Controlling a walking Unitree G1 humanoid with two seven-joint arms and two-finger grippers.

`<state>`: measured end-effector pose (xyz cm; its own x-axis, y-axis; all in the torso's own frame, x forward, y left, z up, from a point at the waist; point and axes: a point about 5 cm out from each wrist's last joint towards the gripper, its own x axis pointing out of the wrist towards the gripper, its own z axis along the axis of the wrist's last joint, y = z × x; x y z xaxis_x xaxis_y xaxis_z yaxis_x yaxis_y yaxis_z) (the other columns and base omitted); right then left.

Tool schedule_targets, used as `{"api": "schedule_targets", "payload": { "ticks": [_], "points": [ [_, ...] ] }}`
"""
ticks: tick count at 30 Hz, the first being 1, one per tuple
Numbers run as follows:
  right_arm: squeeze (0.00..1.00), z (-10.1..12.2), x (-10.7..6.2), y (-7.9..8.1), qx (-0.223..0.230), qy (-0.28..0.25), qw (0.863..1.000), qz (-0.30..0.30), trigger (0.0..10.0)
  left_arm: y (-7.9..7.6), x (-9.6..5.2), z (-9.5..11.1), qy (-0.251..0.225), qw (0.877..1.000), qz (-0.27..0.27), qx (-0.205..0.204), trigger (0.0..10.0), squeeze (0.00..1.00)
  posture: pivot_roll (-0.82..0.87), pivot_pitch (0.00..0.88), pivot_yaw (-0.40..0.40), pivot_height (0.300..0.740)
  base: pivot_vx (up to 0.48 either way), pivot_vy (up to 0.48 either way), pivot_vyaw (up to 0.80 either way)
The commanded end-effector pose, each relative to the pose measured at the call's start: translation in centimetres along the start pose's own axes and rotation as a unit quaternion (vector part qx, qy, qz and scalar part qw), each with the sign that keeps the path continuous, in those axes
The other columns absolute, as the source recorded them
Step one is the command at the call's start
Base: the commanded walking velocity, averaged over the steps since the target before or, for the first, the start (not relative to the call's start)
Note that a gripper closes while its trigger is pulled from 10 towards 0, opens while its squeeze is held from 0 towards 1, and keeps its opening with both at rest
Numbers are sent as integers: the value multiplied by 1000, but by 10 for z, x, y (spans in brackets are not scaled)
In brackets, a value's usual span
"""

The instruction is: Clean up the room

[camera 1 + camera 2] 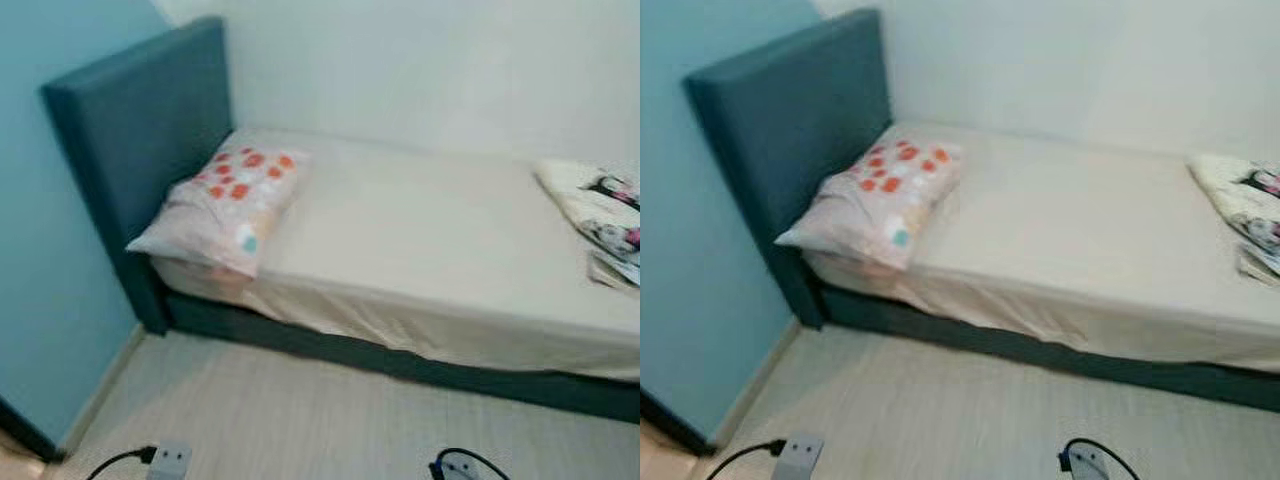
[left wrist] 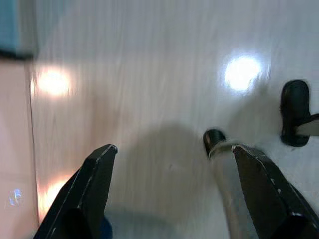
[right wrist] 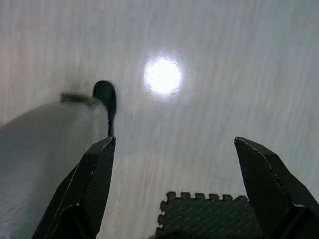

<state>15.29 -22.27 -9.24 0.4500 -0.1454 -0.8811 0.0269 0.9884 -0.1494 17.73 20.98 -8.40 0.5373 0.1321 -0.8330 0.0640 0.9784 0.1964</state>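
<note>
— What's closest to you?
— Your two wrists sit at the bottom edge over the pale floor (image 1: 300, 420). The left gripper (image 2: 174, 189) and right gripper (image 3: 174, 184) both hang spread, grasping nothing.
— And the bed (image 1: 420, 230)?
— Ahead, against the wall. A spotted pillow (image 1: 230, 205) lies by the teal headboard (image 1: 140, 130); a crumpled printed blanket (image 1: 600, 210) sits at your far right.

Home bedroom: bed (image 1: 420, 230) with teal headboard (image 1: 140, 130), spotted pillow (image 1: 225, 205), pale wood-look floor (image 1: 300, 420).
</note>
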Motion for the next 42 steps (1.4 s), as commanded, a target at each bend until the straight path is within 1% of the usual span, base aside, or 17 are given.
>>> {"api": "schedule_targets", "payload": {
  "ticks": [1,2,3,6,8,10,12,14,16,19,22,23,27,30,31,35,42],
  "points": [
    [0,2,0,-1,5,-4,1000,-2,10000,-1,-1,-6,13,1000,-1,-8,10000,0,151,24,-35,724,0,0,-744],
    [0,4,0,3,2,-7,1000,0,10000,0,-1,-6,13,1000,3,-10,10000,0,152,18,-35,724,0,0,-744],
    [0,4,0,3,2,-7,1000,0,10000,0,-1,-6,13,1000,3,-10,10000,0,152,18,-35,724,0,0,-744],
    [0,10,1,19,-8,-19,1000,5,10000,3,0,-5,18,999,20,-25,10000,0,151,19,-36,724,0,-383,0],
    [0,10,1,19,-8,-19,1000,5,10000,3,0,-5,18,999,20,-25,10000,0,151,19,-36,724,0,-439,0],
    [0,11,1,23,-11,-22,1000,10,10000,3,0,-6,22,999,24,-31,10000,0,143,25,-36,724,0,-480,0],
    [0,13,1,22,-13,-28,999,13,10000,2,-1,-7,28,999,25,-32,10000,0,142,26,-35,724,0,-480,0],
    [0,15,1,18,-11,-33,999,13,10000,1,-1,-9,32,999,25,-36,10000,0,142,26,-35,724,0,-480,0],
    [0,19,1,13,-8,-39,999,13,10000,0,-1,-10,39,998,25,-30,10000,0,138,29,-33,724,0,-480,0],
    [0,22,1,11,-2,-46,999,14,10000,0,-1,-11,41,998,25,-29,10000,0,136,31,-32,724,0,-480,0],
    [0,28,2,16,-2,-54,998,18,10000,0,-1,-12,42,998,27,-31,10000,0,137,32,-32,724,0,-480,0],
    [0,34,2,21,-1,-60,998,23,10000,0,-1,-12,44,998,27,-33,10000,0,137,33,-32,724,0,-480,0],
    [0,40,2,21,-9,-63,998,20,10000,0,-1,-12,44,998,27,-35,10000,0,137,33,-32,724,0,-480,744],
    [0,41,2,17,-10,-61,998,9,10000,0,-1,-12,45,998,26,-34,10000,0,135,33,-31,724,0,-480,533],
    [0,41,2,16,-4,-62,998,8,10000,0,-1,-12,45,998,25,-34,10000,0,135,33,-31,724,0,0,0],
    [0,40,2,11,-6,-57,998,-3,10000,-1,-1,-11,44,998,23,-34,10000,0,131,35,-29,724,0,0,0],
    [0,41,2,8,-4,-58,998,-5,10000,-2,-1,-10,42,998,21,-33,10000,0,130,35,-30,724,0,-480,0]
  ]
}}
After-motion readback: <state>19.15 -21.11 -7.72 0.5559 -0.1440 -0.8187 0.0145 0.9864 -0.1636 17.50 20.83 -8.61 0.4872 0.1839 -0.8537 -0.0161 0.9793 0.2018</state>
